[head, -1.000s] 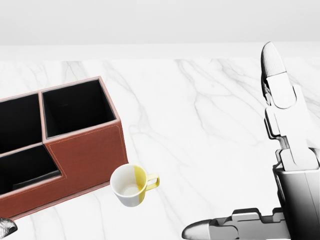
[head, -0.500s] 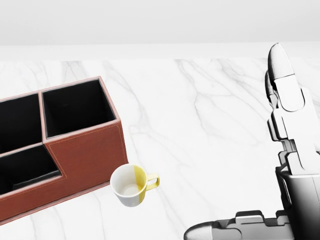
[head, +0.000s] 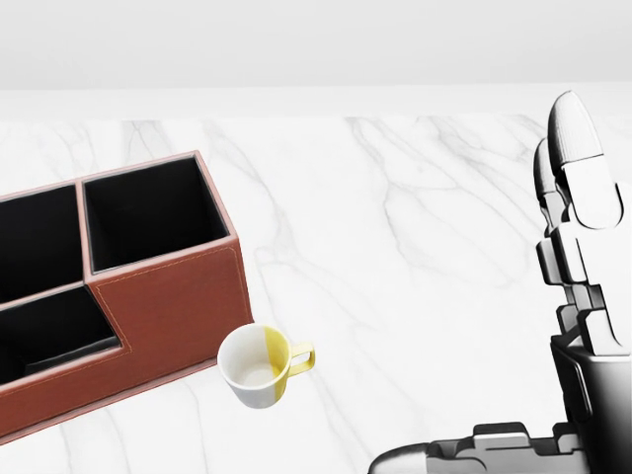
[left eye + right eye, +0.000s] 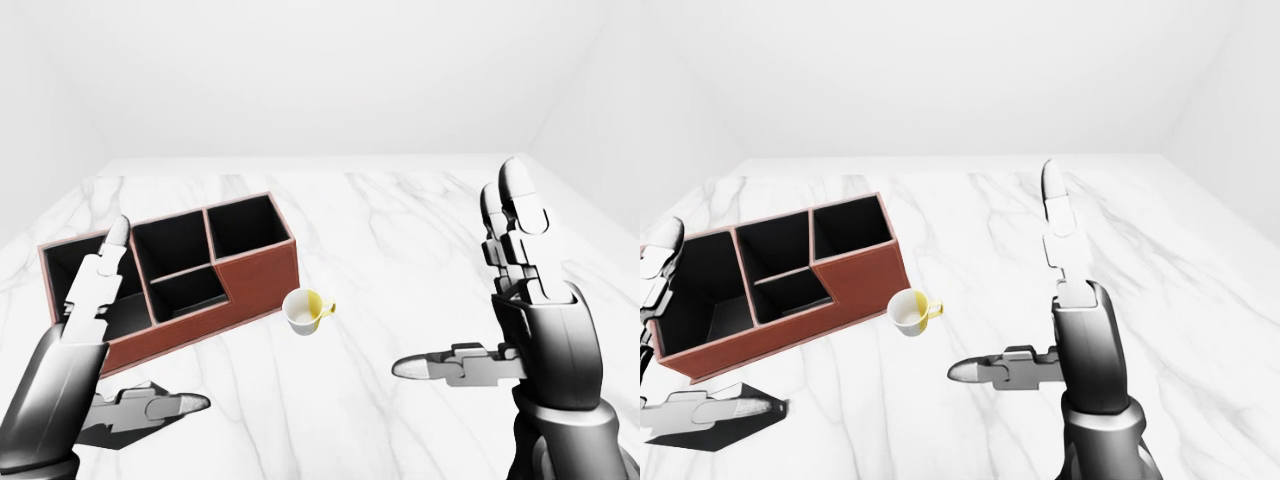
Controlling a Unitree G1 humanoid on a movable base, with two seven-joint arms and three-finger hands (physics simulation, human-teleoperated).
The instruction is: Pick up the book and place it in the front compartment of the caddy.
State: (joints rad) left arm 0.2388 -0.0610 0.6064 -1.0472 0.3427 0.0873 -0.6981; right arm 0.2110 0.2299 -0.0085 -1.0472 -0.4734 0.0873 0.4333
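Book visible only in the two eye views, dark and flat on the desk beneath the left hand. Caddy (image 4: 175, 280) sitting on the white marble desk (image 4: 400, 250), reddish-brown outside, black inside, split into several open-topped compartments, all dark and seemingly empty as far as visible. Just beside its lower right corner, apart from it, a white and yellow mug (image 4: 305, 311) standing upright with handle to the right.

Cropped in the head view: only the caddy's right part, the mug and the right robot hand (image 3: 553, 375) at the right edge. Shown whole in the eye views: both hands raised above the desk, left robot hand (image 4: 105, 340) open with fingers up and thumb out sideways, right robot hand likewise spread open, holding nothing.

Wide bare marble between mug and right hand, and toward the desk's top edge.
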